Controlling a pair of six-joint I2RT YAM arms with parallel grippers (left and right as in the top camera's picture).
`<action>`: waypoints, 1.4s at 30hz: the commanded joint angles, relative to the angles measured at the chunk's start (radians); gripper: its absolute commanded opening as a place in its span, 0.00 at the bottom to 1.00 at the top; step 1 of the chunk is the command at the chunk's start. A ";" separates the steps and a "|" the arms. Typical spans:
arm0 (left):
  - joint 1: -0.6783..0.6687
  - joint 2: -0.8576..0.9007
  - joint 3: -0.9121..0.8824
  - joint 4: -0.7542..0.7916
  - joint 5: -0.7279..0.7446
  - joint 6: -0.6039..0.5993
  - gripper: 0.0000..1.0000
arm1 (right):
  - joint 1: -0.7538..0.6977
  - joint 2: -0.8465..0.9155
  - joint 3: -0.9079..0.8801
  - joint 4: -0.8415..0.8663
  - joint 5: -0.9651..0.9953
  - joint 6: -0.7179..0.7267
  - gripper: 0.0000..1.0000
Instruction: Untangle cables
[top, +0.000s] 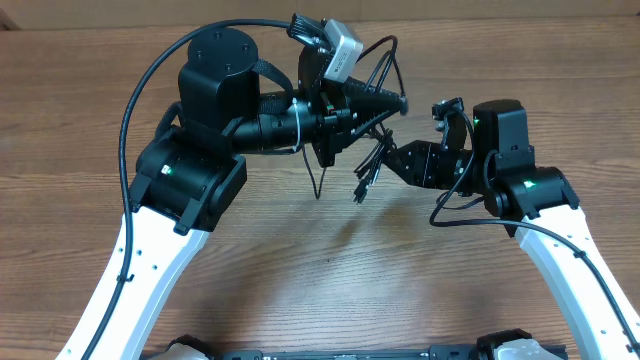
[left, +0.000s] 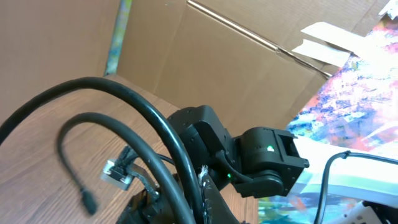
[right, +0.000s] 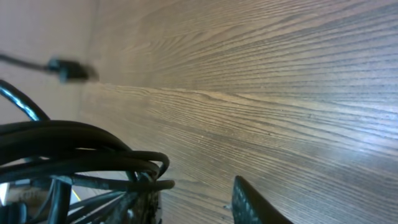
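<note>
The cables (top: 378, 135) are thin black cords tangled into one loose bundle, lifted clear of the desk (top: 300, 280) near its far middle. Several loops (top: 388, 62) arch out of the top of the bundle toward the far edge. Below, a cluster of plug ends (top: 362, 188) hangs splayed toward the near side. A single strand (top: 316, 180) dangles apart to the left. In the right wrist view the cords (right: 81, 146) run side by side in a thick sheaf, with one plug (right: 69, 70) sticking out free above the wood.
</note>
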 joint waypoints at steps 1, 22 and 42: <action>-0.002 -0.013 0.009 0.011 0.037 -0.041 0.04 | -0.007 0.005 0.021 0.027 -0.008 -0.001 0.40; -0.002 -0.013 0.009 0.158 0.080 -0.230 0.04 | -0.006 0.023 0.021 0.129 -0.121 -0.001 0.46; 0.062 -0.012 0.009 -0.284 -0.602 0.013 0.04 | -0.007 0.063 0.021 -0.139 0.206 -0.001 0.04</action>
